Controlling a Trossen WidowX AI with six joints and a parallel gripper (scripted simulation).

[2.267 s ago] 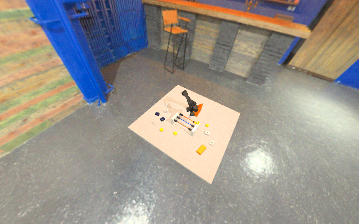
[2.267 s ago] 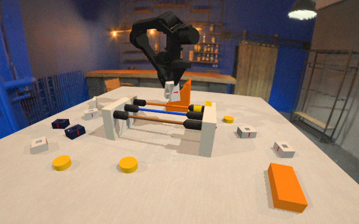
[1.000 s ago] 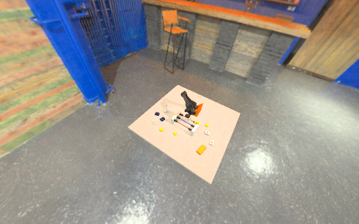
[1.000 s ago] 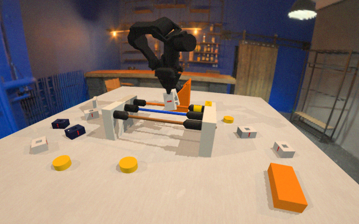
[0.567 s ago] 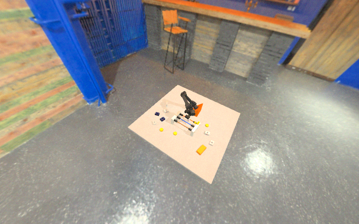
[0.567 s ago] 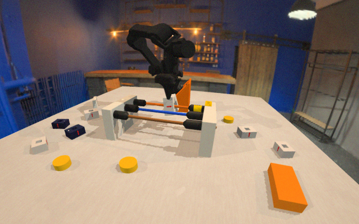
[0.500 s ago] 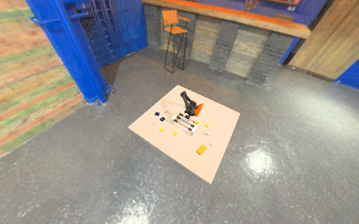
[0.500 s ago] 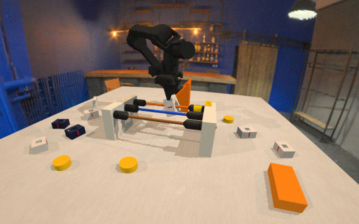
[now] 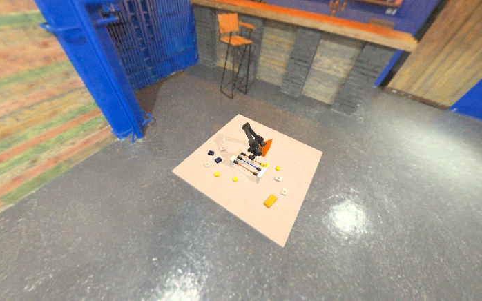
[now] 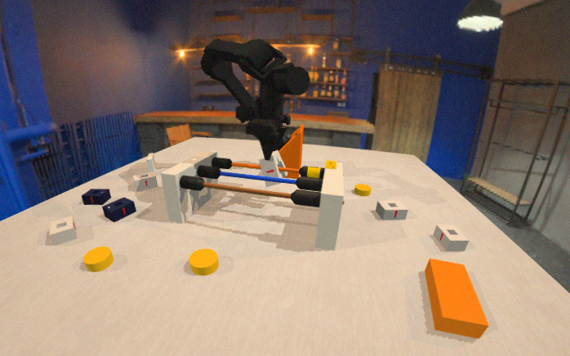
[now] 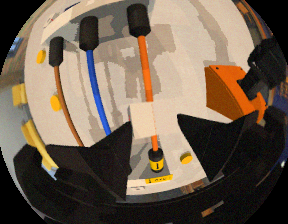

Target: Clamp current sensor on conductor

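My gripper (image 9: 251, 157) (image 10: 269, 157) (image 11: 155, 121) is shut on the white split-core sensor (image 10: 269, 171) (image 11: 141, 120), which is tilted at the rearmost, orange conductor (image 10: 245, 166) (image 11: 145, 70). The sensor's near side hides part of this conductor in the exterior view, and another part of the sensor shows behind; whether it is fully around is unclear. The red arrow (image 10: 269, 171) points right, toward the black sleeve with a yellow band (image 10: 314, 172) (image 11: 156, 162) and the yellow marker (image 10: 331, 164) (image 11: 159, 179). The marker's text is barely readable. The latch is not visible.
Blue (image 10: 256, 177) and brown (image 10: 247, 189) conductors run in front, between white end blocks (image 10: 173, 198) (image 10: 330, 216). An orange wedge (image 9: 267, 147) (image 10: 295, 145) (image 11: 225, 90) stands behind. Several white and dark blocks, yellow discs and an orange block (image 9: 270, 201) (image 10: 453, 291) lie around the rack.
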